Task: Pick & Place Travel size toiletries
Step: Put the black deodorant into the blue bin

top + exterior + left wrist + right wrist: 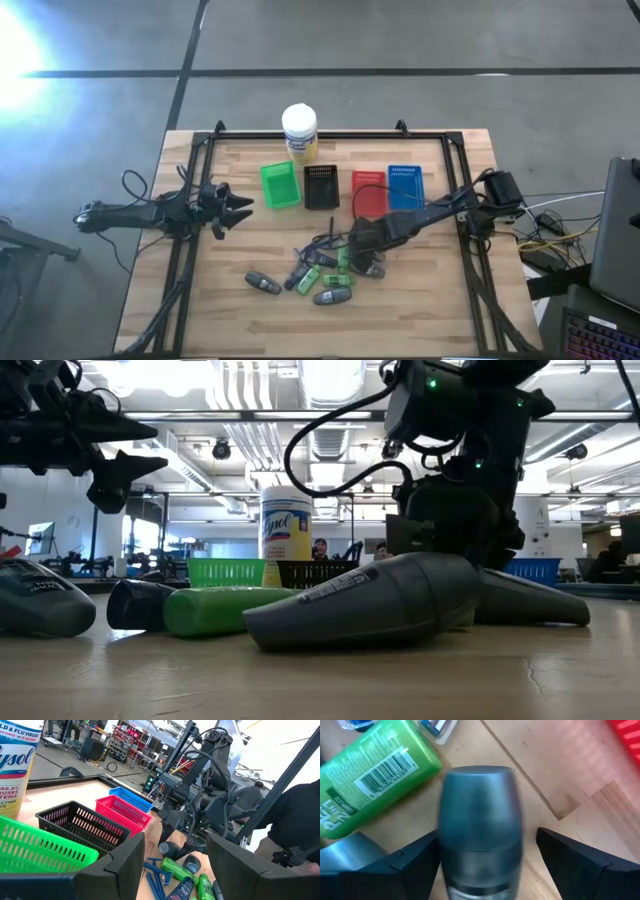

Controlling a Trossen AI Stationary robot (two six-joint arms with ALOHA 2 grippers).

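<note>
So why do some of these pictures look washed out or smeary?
High view: strong glare whitens the floor at the upper left corner. Low view: bright ceiling lights behind, so the arms show as dark shapes, and the nearest grey tube is soft. Right wrist view: the grey tube between the right gripper fingers is smeared, probably by motion. Left wrist view: its own fingers are near and blurred.

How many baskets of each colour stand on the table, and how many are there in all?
Green basket: 1
Black basket: 1
Red basket: 1
Blue basket: 1
Total: 4
</note>
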